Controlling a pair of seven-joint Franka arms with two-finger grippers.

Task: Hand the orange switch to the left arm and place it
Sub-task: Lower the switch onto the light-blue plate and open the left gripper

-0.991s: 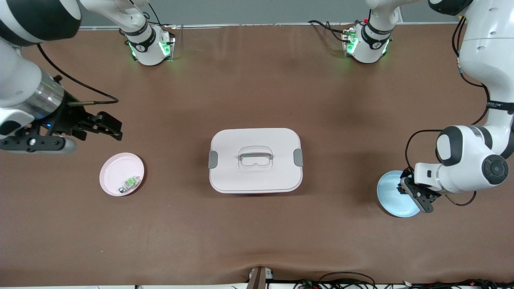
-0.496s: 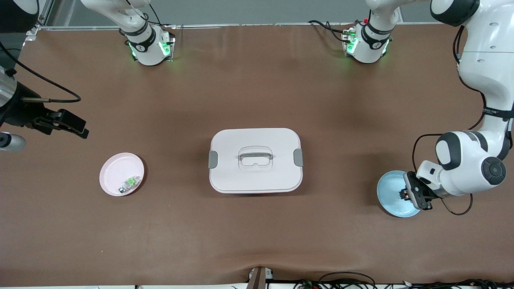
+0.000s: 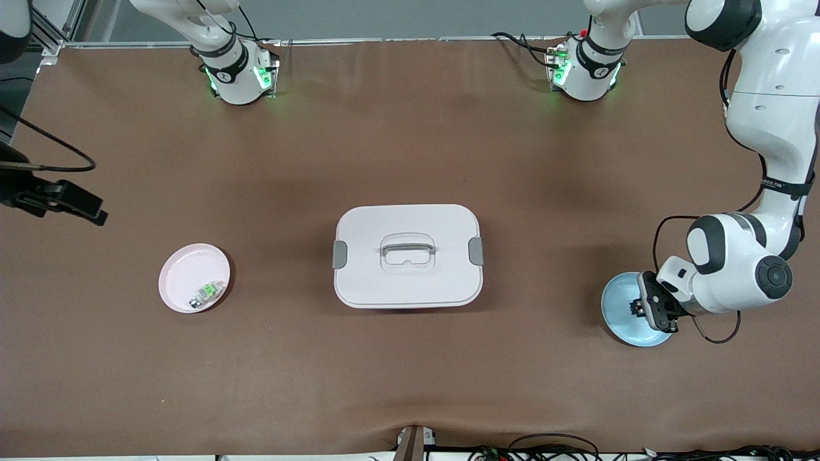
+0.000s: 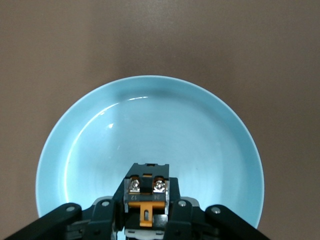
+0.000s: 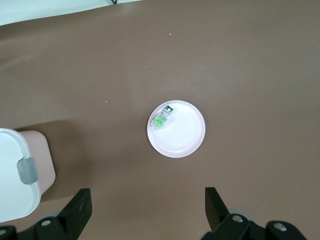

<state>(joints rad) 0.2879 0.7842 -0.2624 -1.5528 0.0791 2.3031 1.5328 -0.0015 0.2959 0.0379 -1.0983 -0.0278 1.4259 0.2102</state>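
Note:
The orange switch, a tiny black block with an orange centre tab and two silver screws, sits between the jaws of my left gripper, which is shut on it just over the blue plate. In the front view the left gripper and the switch are over the blue plate at the left arm's end of the table. My right gripper is open and empty, high over the right arm's end; its open jaws also show in the right wrist view. The white box stands mid-table.
A pink plate holds a tiny green-and-clear part at the right arm's end; both show in the right wrist view, plate and part. A corner of the box shows there too. Cables lie along the table's near edge.
My right gripper has drawn away from the pink plate toward the table's end. My left wrist has turned and shifted slightly over the blue plate, the switch still in its jaws.

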